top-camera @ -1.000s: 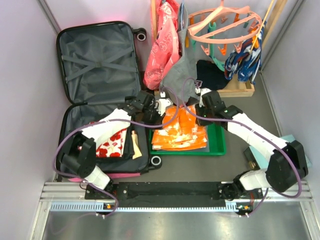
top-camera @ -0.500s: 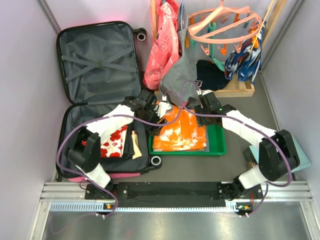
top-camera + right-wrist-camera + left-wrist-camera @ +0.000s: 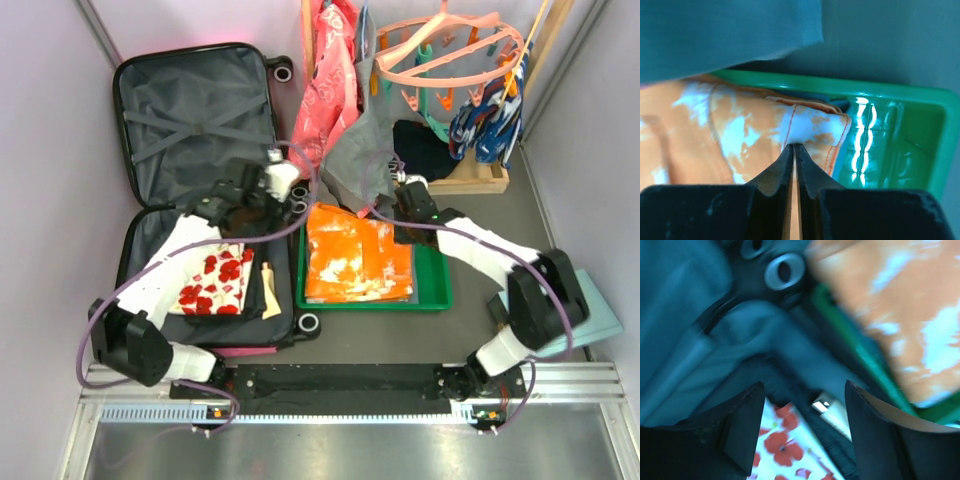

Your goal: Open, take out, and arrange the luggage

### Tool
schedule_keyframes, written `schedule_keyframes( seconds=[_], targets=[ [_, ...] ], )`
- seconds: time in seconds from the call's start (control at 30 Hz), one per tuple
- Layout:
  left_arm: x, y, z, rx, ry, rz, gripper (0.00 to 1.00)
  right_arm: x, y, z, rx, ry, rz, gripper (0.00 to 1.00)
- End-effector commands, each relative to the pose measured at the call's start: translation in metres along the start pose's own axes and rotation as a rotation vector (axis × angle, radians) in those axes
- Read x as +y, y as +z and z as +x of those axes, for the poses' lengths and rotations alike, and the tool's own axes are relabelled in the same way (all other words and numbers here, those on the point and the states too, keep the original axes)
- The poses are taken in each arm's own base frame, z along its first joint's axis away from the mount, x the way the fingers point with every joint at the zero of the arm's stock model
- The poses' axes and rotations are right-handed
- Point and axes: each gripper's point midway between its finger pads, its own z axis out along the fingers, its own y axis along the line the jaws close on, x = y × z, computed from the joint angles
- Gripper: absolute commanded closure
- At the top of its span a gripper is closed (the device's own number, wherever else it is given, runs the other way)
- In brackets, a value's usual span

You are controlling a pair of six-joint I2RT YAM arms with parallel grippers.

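One pink suitcase (image 3: pixel 190 115), one green tray (image 3: pixel 432 292), one orange garment (image 3: pixel 355 258) — one teal box (image 3: pixel 596 298).

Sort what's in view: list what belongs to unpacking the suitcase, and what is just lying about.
Job in hand: luggage, lying open; floral cloth inside it; orange garment on the green tray.
Lying about: pink clip hanger, pale teal box, wooden crate.
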Motion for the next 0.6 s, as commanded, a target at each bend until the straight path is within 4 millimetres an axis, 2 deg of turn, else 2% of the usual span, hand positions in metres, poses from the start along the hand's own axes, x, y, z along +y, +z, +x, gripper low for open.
schedule_keyframes(
  seconds=[0.0, 0.07, 0.1, 0.17, 0.23, 0.3, 0.33, 0.37, 0.4, 0.43, 0.47, 0.5, 0.53, 0.57],
  targets=[
    [0.064, -0.025, 0.032, 0.000, -0.175, -0.185, 0.30, -0.010, 0.033, 0.023, 0.112, 0.109, 0.048, 0.96],
    [0.078, -0.029, 0.057, 0.042, -0.198, -0.234, 0.30, -0.010, 0.034, 0.023, 0.119, 0.119, 0.059, 0.96],
    [0.091, -0.034, 0.071, 0.067, -0.227, -0.274, 0.30, -0.009, 0.030, 0.016, 0.098, 0.129, 0.056, 0.95],
    [0.100, -0.036, 0.093, 0.109, -0.267, -0.311, 0.29, -0.009, 0.020, 0.002, 0.048, 0.131, 0.084, 0.90],
    [0.111, -0.038, 0.116, 0.147, -0.323, -0.352, 0.29, -0.004, -0.004, -0.022, -0.024, 0.107, 0.117, 0.87],
    [0.127, -0.044, 0.137, 0.171, -0.388, -0.411, 0.29, 0.011, -0.033, -0.038, -0.107, 0.034, 0.171, 0.74],
    [0.132, -0.043, 0.150, 0.198, -0.410, -0.441, 0.29, 0.025, -0.048, -0.056, -0.162, 0.028, 0.158, 0.69],
    [0.139, -0.043, 0.156, 0.198, -0.426, -0.466, 0.29, 0.052, -0.063, -0.059, -0.202, -0.014, 0.126, 0.59],
    [0.149, -0.048, 0.168, 0.215, -0.460, -0.507, 0.29, 0.067, -0.072, -0.063, -0.225, -0.020, 0.094, 0.56],
    [0.153, -0.047, 0.177, 0.231, -0.474, -0.527, 0.29, 0.093, -0.086, -0.072, -0.263, -0.016, 0.033, 0.52],
    [0.161, -0.049, 0.179, 0.219, -0.485, -0.562, 0.29, 0.115, -0.092, -0.072, -0.273, -0.021, -0.022, 0.51],
    [0.166, -0.052, 0.185, 0.226, -0.503, -0.583, 0.29, 0.152, -0.105, -0.061, -0.274, -0.053, -0.108, 0.50],
    [0.168, -0.054, 0.191, 0.241, -0.511, -0.601, 0.29, 0.180, -0.117, -0.070, -0.305, -0.026, -0.188, 0.48],
    [0.171, -0.055, 0.195, 0.250, -0.515, -0.614, 0.29, 0.209, -0.108, -0.055, -0.260, -0.056, -0.246, 0.47]
  ],
)
